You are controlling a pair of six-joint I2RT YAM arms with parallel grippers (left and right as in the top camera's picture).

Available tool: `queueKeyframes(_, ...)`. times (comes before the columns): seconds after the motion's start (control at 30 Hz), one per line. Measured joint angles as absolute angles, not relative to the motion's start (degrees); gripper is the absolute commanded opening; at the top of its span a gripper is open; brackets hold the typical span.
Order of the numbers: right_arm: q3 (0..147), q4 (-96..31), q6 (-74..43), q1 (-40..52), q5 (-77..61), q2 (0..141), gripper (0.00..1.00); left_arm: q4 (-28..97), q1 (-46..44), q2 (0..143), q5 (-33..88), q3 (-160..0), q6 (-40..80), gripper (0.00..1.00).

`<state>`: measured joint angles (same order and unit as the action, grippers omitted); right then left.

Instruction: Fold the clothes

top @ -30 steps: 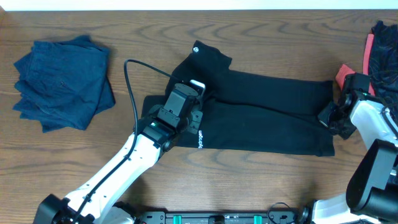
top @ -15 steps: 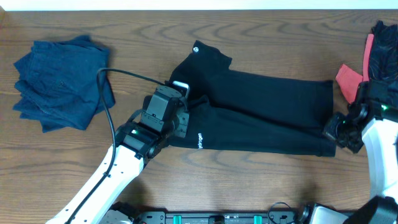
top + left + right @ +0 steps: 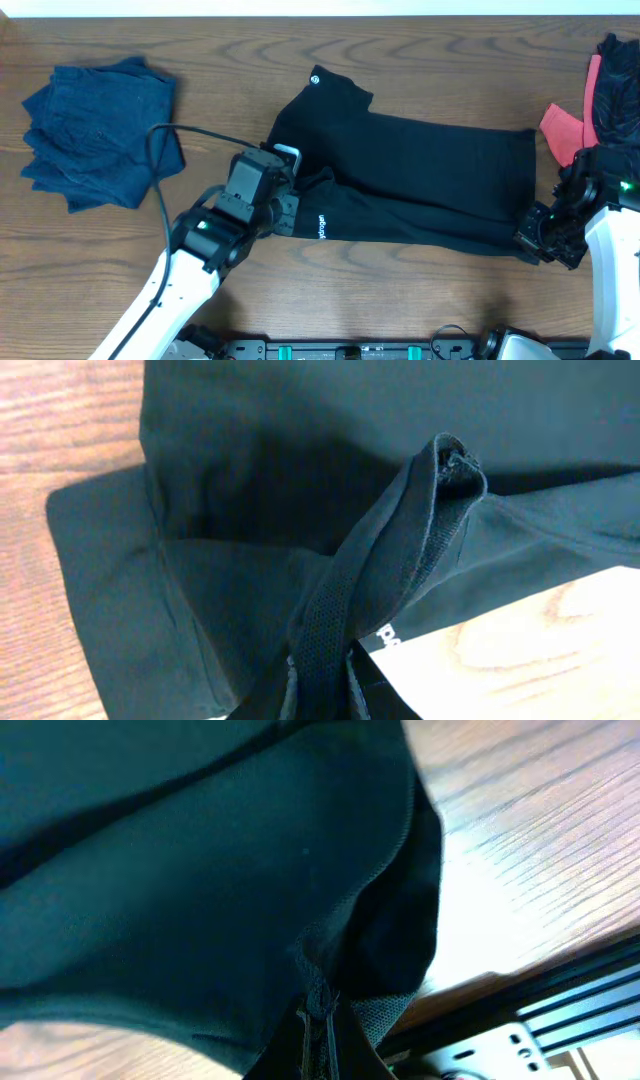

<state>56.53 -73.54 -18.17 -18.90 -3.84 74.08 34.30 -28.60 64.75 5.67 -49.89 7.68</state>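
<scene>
While the black leggings (image 3: 420, 185) lie lengthwise across the middle of the wooden bench (image 3: 420, 50), we note both arms gripping them. Left pincer (image 3: 288, 197) is pressed together on a bunched fold at the waist end, just beside the white lettering (image 3: 322, 226); the left wrist view shows this fabric drawn up in a ridge above the flat layers. Right pincer (image 3: 535, 235) pinches the near corner of the leg end. White round logo (image 3: 316, 79) sits on the far waist corner. Coral-red piece (image 3: 560, 128) and a dark heap (image 3: 618, 85) lie at the right edge. Stack of folded blue cloth (image 3: 100, 130) lies far left, well apart.
</scene>
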Motion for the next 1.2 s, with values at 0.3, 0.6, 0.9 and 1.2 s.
queueKeyframes(0.3,56.53,-77.17,-18.85,-18.92,-8.6,71.16,0.01,38.81,-28.6,60.34,5.8,-49.89,7.7,0.14)
queueKeyframes(0.6,56.53,-81.06,-21.5,-18.92,-9.47,65.19,0.01,40.93,-28.58,60.2,5.82,-49.89,7.7,0.15)
queueKeyframes(0.9,56.53,-79.59,-26.41,-18.92,-9.5,62.94,0.01,42.92,-28.58,57.28,5.82,-49.89,7.7,0.14)
queueKeyframes(1.2,56.53,-74.83,-35.0,-18.92,-2.83,63.35,0.01,38.24,-28.6,60.86,2.9,-49.89,7.7,0.14)
